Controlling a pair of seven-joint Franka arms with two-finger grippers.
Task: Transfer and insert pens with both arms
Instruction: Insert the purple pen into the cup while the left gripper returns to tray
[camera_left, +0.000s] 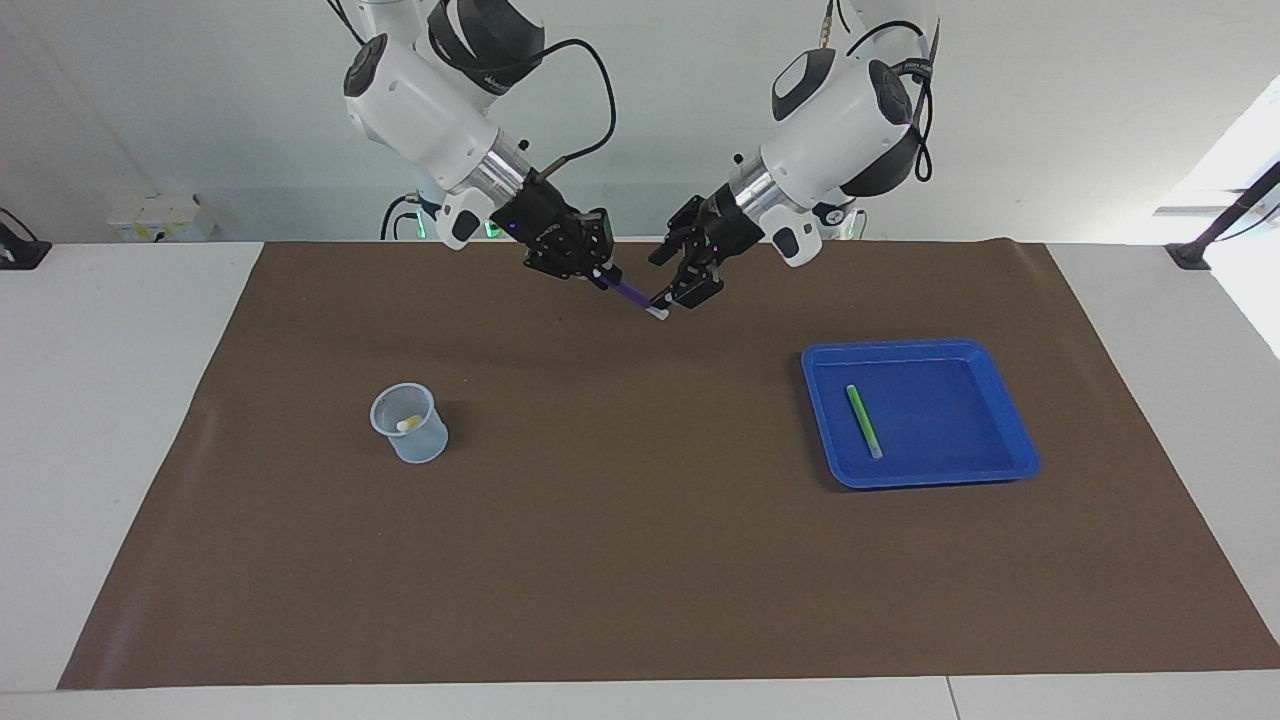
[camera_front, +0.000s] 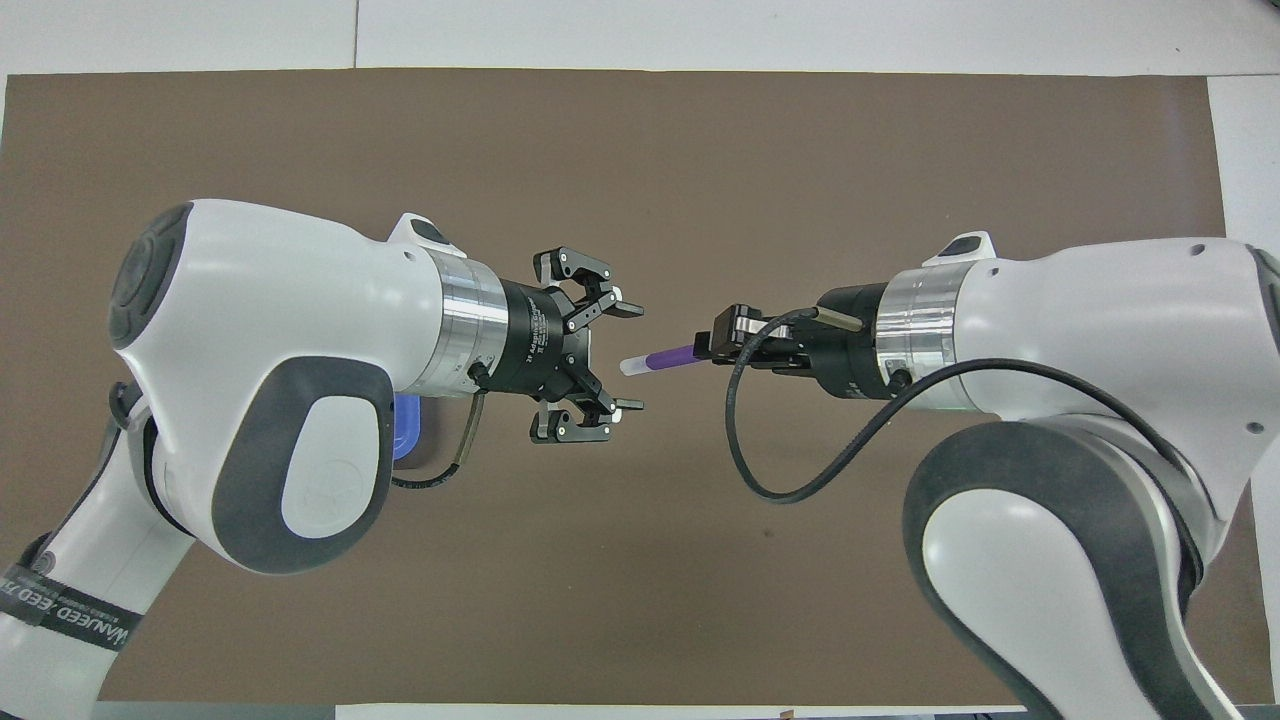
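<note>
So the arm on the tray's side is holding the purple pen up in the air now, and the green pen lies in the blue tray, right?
Not quite. The purple pen is held by the right gripper, the arm on the cup's side. The left gripper, on the tray's side, stands open and apart from the pen, as the overhead view shows. The green pen does lie in the blue tray.

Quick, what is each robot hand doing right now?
Left hand: open, holding nothing, just clear of the pen's pale tip.
Right hand: shut on the purple pen, up over the brown mat.
</note>
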